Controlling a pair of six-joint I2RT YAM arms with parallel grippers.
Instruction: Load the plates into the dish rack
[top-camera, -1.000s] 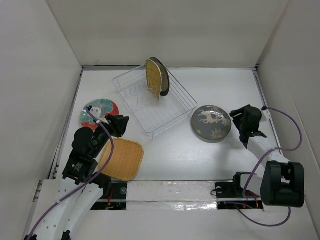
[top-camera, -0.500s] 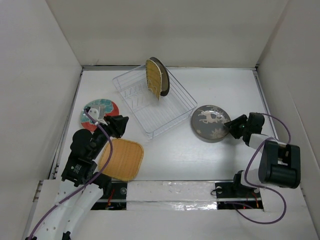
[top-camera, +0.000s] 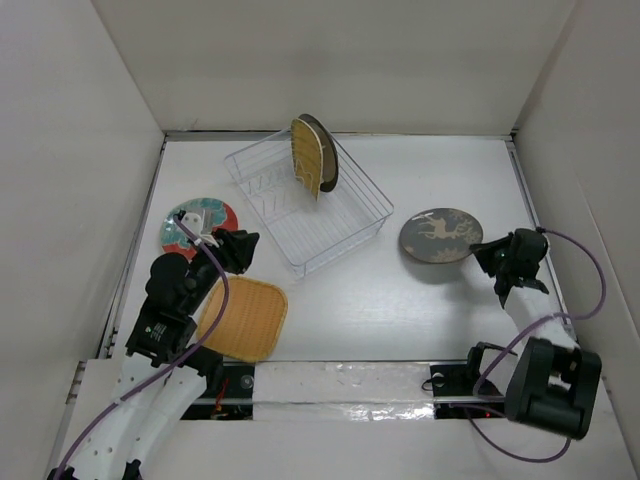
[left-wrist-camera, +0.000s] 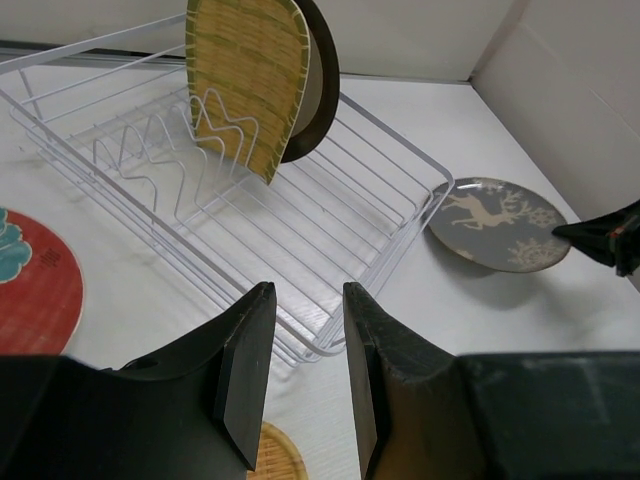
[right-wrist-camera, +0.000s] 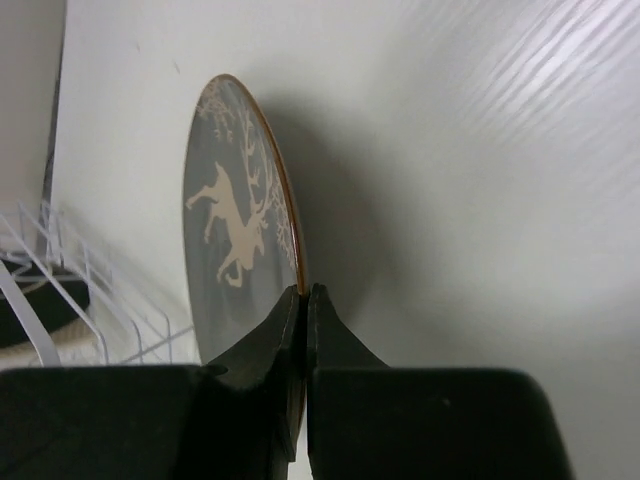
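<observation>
My right gripper (top-camera: 484, 250) (right-wrist-camera: 303, 292) is shut on the rim of the dark deer plate (top-camera: 440, 235) (right-wrist-camera: 235, 250), which hangs lifted off the table, right of the dish rack (top-camera: 345, 232) (left-wrist-camera: 400, 215). In the rack a yellow woven fan-shaped plate (top-camera: 305, 155) (left-wrist-camera: 248, 75) and a dark-rimmed plate (top-camera: 327, 152) (left-wrist-camera: 318, 80) stand upright. The red-teal plate (top-camera: 180, 228) (left-wrist-camera: 40, 290) lies flat at the left. My left gripper (top-camera: 238, 248) (left-wrist-camera: 308, 300) hovers open and empty by the rack's near left corner, above the yellow woven square plate (top-camera: 243, 320).
White walls enclose the table on three sides. The right wall stands close behind my right arm (top-camera: 535, 320). A purple cable (top-camera: 590, 275) loops beside that arm.
My right gripper closed on the deer plate's rim and lifted it up and to the right. The left arm has stayed still.
</observation>
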